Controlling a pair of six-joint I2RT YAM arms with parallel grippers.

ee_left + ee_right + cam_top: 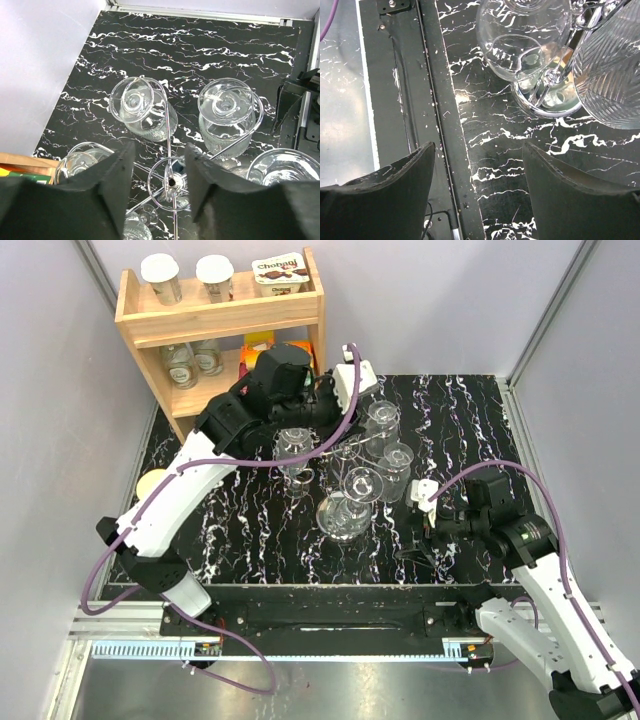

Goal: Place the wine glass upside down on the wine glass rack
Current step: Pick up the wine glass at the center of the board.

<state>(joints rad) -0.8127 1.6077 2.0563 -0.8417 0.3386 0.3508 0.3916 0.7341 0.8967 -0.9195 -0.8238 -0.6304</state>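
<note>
Left gripper [160, 155] hovers over the rack [170, 183], jaws apart and empty. Wine glasses [142, 107] hang upside down there. They look light, slick and brittle, so a gentle pinch at the stem is probably safest. Right gripper [479, 150] is low over the worktop [495, 130], jaws apart and empty.

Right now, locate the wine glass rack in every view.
Top external: rack at the centre of the tabletop.
Left wrist: rack bottom centre, post seen from above.
Right wrist: rack upper right, disc base showing.
Shared landmark: black marbled tabletop.
</note>
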